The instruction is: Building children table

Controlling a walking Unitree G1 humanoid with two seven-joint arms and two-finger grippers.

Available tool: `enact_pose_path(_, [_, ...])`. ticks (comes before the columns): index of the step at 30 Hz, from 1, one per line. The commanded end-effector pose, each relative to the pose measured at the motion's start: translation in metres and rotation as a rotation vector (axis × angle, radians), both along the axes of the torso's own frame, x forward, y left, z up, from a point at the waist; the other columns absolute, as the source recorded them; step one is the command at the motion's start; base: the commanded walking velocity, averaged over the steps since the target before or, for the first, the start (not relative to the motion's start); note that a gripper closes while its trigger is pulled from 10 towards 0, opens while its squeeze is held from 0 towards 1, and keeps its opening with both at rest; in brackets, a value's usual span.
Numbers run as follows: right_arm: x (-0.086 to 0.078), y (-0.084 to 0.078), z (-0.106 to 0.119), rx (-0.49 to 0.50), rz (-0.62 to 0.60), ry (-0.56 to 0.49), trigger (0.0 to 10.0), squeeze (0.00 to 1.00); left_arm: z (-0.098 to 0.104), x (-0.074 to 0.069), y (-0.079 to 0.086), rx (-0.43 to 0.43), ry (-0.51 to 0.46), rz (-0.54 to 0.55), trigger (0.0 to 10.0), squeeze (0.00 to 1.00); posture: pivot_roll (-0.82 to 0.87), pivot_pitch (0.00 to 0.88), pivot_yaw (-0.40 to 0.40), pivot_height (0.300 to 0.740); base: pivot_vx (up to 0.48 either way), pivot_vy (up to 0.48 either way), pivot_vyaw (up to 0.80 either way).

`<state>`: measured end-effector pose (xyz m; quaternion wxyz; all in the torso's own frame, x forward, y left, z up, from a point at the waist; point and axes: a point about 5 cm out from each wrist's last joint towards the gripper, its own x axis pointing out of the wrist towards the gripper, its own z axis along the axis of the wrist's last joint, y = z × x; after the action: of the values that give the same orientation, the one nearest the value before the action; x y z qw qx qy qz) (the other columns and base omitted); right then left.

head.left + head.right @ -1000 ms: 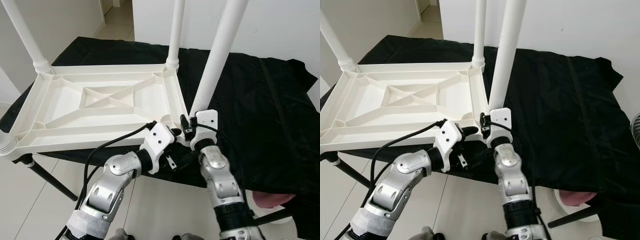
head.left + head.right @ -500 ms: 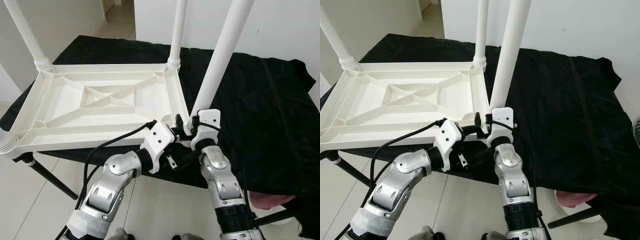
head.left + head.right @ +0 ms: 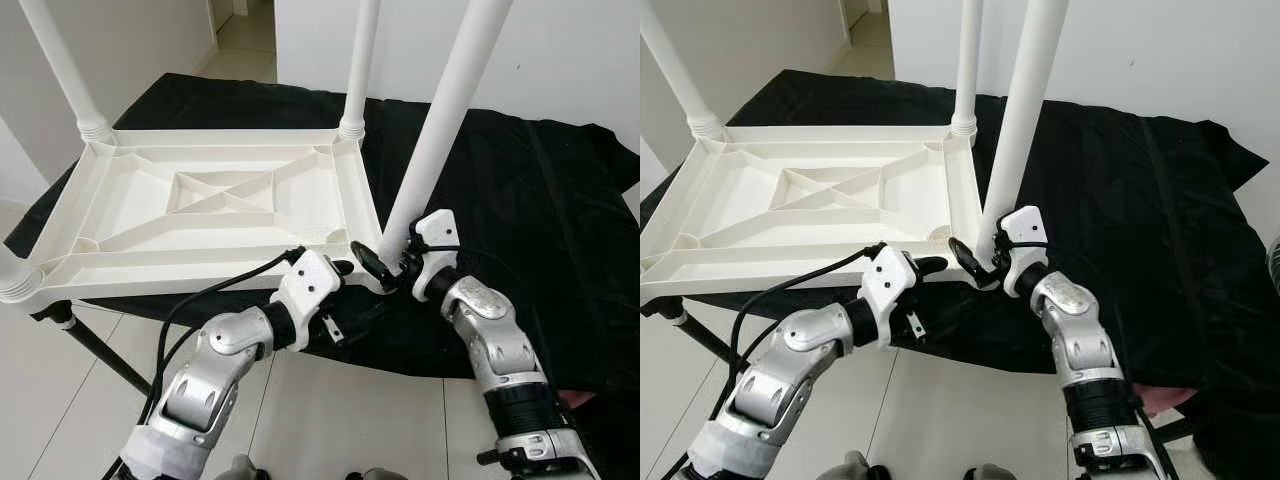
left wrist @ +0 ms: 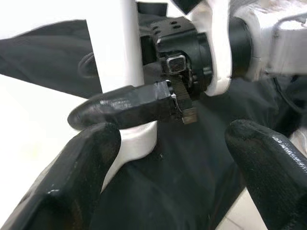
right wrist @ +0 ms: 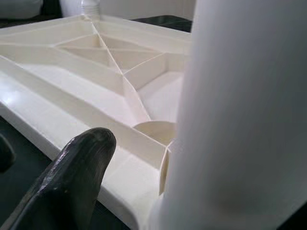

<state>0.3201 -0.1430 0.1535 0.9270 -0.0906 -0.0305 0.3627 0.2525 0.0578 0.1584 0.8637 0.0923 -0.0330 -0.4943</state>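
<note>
The white plastic ribbed tabletop [image 3: 210, 205] is lying upside down on a black cloth-covered stand [image 3: 520, 220], so the legs go in from above. The right gripper [image 3: 385, 265] is open around the base of the white tubular leg [image 3: 440, 125] at the near corner socket, probably to seat it. The left gripper [image 4: 172, 158] is waiting just beside it, fingers spread.

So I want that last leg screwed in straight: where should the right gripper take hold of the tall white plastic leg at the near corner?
Low on the tall white plastic leg, just above the near-right corner socket of the upturned white tabletop, coming from the robot's side. The leg is a smooth round tube leaning slightly, so a low grip gives the most control for twisting. The right gripper already sits there, fingers around the base.
</note>
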Motion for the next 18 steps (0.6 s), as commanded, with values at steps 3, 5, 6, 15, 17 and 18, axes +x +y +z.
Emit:
enact_pose_path(3, [0.004, 0.001, -0.006, -0.026, 0.076, 0.017, 10.0, 0.0, -0.001, -0.001, 0.005, 0.017, 0.001, 0.031, 10.0, 0.0, -0.05, 0.039, 0.009, 0.74, 0.0, 0.0, 0.0])
enact_pose_path(5, [0.008, 0.001, -0.007, -0.033, 0.087, 0.022, 10.0, 0.0, 0.0, -0.002, 0.006, 0.019, 0.001, 0.032, 10.0, 0.0, -0.04, 0.04, 0.013, 0.74, 0.0, 0.0, 0.0])
enact_pose_path(6, [0.01, 0.002, -0.008, -0.042, 0.099, 0.03, 10.0, 0.0, 0.0, -0.002, 0.007, 0.02, 0.001, 0.033, 10.0, 0.0, -0.04, 0.04, 0.013, 0.74, 0.0, 0.0, 0.0])
enact_pose_path(15, [0.026, -0.001, -0.013, -0.111, 0.152, 0.041, 6.6, 0.0, 0.001, -0.006, 0.006, 0.039, 0.001, 0.013, 10.0, 0.0, -0.04, 0.04, 0.013, 0.74, 0.0, 0.0, 0.0])
enact_pose_path(17, [0.027, -0.001, -0.013, -0.113, 0.154, 0.042, 6.6, 0.0, 0.001, -0.006, 0.006, 0.043, 0.0, 0.01, 10.0, 0.0, -0.04, 0.04, 0.013, 0.74, 0.0, 0.0, 0.0])
enact_pose_path(18, [0.028, -0.002, -0.013, -0.117, 0.158, 0.041, 1.4, 0.0, 0.001, -0.006, 0.006, 0.044, 0.0, 0.008, 10.0, 0.0, -0.04, 0.04, 0.013, 0.74, 0.0, 0.0, 0.0])
